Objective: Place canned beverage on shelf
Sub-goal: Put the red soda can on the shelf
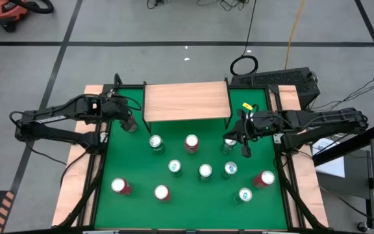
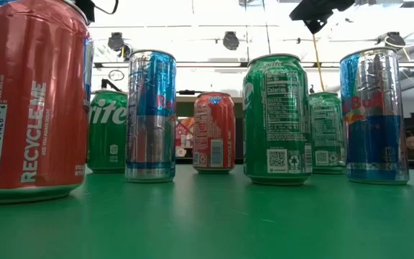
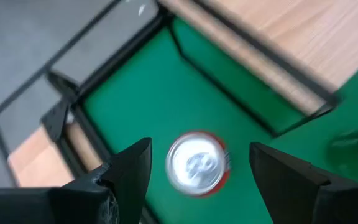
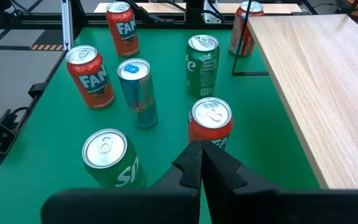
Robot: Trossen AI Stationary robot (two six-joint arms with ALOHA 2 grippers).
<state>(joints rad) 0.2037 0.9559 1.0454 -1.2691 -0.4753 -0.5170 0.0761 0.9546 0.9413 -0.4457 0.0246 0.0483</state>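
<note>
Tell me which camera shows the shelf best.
The high view: the whole shelf with its light-wood board and black legs, nothing on it. The right wrist view shows one end of the board, the left wrist view a blurred corner. In the low view, cans hide it.

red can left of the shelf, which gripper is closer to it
Left. The left gripper hangs open right above the red can, a finger on either side. The right gripper, shut, is across the table by the shelf's other end.

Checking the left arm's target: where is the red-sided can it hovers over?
In the high view, the red-sided can sits on the green table's far-left corner, beside the light-wood shelf's left legs, under the open left gripper.
</note>
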